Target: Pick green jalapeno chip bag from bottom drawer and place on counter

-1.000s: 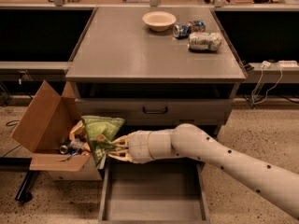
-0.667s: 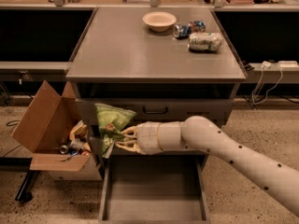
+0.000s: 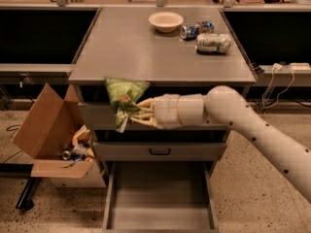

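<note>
Gripper (image 3: 132,111) holds the green chip bag (image 3: 124,92) tight.
The bag hangs in the air by the near edge of the worktop (image 3: 126,47), high above the open bottom drawer (image 3: 160,200).

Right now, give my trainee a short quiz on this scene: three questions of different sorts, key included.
1. True or false: the wide grey metal bottom drawer is shut.
2. The end effector grips the wrinkled light-green foil chip bag. Where? A) inside the drawer B) by the flat grey counter's front edge C) on the floor
3. How many things lie on the counter?
Key: 1 false, it stands open; 2 B; 3 three: cream bowl, blue can, whitish can.
</note>
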`<state>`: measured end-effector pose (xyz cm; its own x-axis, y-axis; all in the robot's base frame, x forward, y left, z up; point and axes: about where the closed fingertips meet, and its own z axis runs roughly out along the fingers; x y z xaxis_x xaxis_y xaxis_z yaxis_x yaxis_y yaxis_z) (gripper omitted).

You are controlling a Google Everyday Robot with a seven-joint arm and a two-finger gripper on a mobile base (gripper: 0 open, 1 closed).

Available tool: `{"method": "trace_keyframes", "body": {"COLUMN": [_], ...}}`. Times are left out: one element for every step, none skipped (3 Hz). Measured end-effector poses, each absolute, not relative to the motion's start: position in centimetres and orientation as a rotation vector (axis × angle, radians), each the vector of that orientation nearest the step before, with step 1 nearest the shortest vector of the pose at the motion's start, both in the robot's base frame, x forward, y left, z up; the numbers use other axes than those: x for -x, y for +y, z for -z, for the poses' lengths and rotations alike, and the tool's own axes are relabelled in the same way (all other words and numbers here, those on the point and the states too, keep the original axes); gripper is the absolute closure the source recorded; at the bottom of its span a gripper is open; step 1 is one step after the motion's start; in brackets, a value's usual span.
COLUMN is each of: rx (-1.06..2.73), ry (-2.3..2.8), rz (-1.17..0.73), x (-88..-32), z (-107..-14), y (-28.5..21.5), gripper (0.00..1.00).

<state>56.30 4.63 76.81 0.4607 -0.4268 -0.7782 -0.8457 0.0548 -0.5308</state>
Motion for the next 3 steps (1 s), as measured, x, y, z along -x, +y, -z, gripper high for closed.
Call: {"method": "trace_keyframes", "body": {"rx": [1.563,1.561,1.521], "ry": [1.102,1.095,1.097], "rz": [-0.421,-0.415,-0.414], "x": [-57.3,-57.5,-57.9], "z": [-80.2,-80.8,-81.8], "y": [3.8,3.6,3.5], "gripper": [1.00,1.00,1.00]}}
